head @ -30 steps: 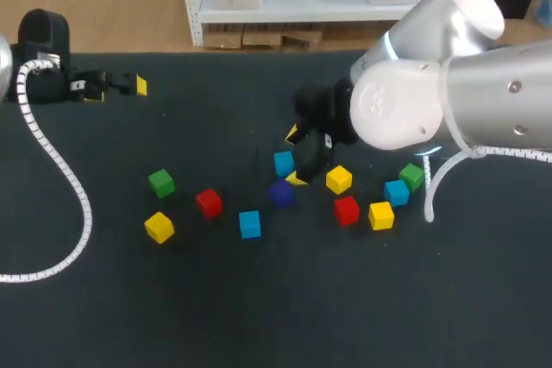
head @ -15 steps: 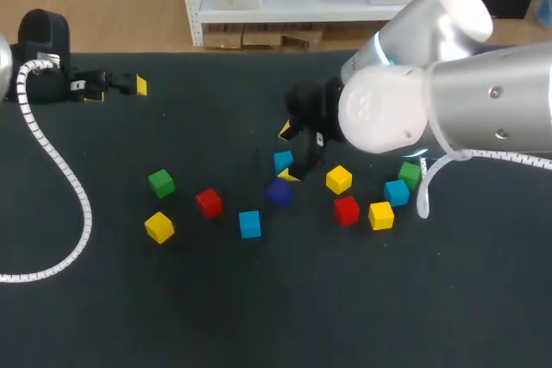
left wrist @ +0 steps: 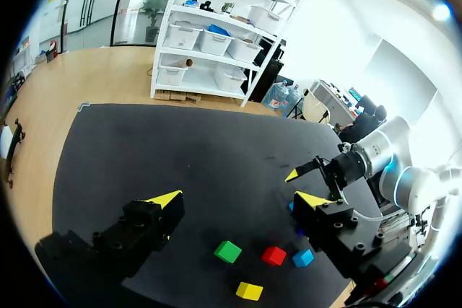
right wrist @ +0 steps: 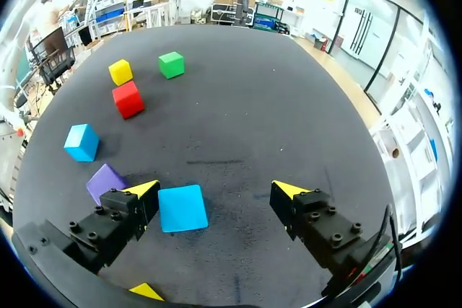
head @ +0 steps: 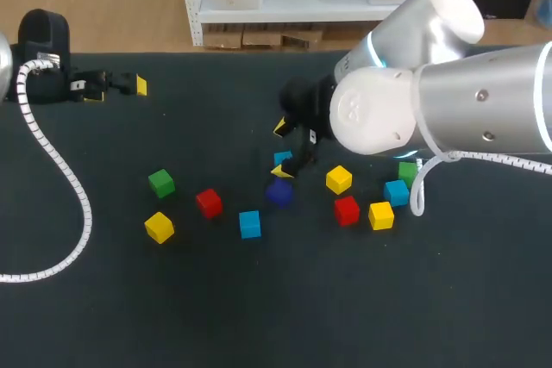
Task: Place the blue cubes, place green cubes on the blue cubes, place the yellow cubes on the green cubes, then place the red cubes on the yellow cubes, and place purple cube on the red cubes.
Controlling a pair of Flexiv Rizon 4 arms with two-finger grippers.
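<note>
My right gripper (head: 282, 149) stands open low over the table's middle, its fingers on either side of a blue cube (head: 282, 159). In the right wrist view this blue cube (right wrist: 182, 208) lies between the fingers of the gripper (right wrist: 216, 190), nearer one of them, and neither touches it. The purple cube (head: 279, 193) sits just in front of it. A second blue cube (head: 250, 223), a red cube (head: 208, 202), a green cube (head: 160, 183) and a yellow cube (head: 159, 227) lie to the left. My left gripper (head: 118, 89) is open and empty at the far left.
To the right of the gripper lie a yellow cube (head: 338, 179), a red cube (head: 347, 209), another yellow cube (head: 380, 215), a blue cube (head: 397, 192) and a green cube (head: 409, 171), partly under my right arm. A white cable (head: 60, 170) trails over the left side.
My right gripper has shifted left, so the blue cube that lay beside it now sits between its fingers. The cubes and the left arm have not moved.
</note>
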